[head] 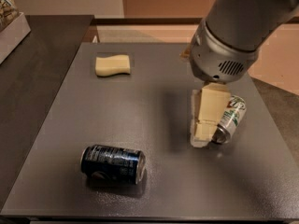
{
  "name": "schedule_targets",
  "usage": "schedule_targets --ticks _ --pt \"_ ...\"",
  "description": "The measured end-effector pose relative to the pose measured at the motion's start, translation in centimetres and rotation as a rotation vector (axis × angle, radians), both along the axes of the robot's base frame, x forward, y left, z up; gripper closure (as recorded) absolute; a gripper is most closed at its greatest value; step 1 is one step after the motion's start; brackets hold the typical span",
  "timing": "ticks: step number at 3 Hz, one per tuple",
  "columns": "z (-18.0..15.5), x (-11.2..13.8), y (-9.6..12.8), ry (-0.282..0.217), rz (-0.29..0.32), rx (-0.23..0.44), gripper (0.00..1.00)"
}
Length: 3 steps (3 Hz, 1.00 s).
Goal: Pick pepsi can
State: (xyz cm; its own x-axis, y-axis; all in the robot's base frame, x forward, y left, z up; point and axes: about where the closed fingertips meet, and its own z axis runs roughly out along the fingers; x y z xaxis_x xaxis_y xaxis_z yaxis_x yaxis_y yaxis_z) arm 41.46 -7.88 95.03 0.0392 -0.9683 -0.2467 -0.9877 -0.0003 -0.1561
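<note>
The pepsi can [112,163], dark navy with white small print, lies on its side near the front left of the grey table [140,106]. My gripper [203,135] hangs from the large grey arm at the right of the table, fingers pointing down. It is well to the right of the pepsi can and a little farther back, and it stands in front of the silver-and-green can [229,118], covering part of it.
A pale yellow sponge [112,65] lies at the back left of the table. A darker counter [42,55] adjoins on the left, with a box [10,17] at its far left corner. The table's front edge runs just below the pepsi can.
</note>
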Motion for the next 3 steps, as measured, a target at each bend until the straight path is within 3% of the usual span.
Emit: schedule_targets --ticks 1,2,3 --pt "-1.8 -2.2 3.3 0.037 0.033 -0.013 0.0" --pt "-3.7 -3.8 5.4 0.076 0.009 -0.013 0.0" --pt "-5.1 -4.8 7.1 0.066 -0.024 0.017 0.0"
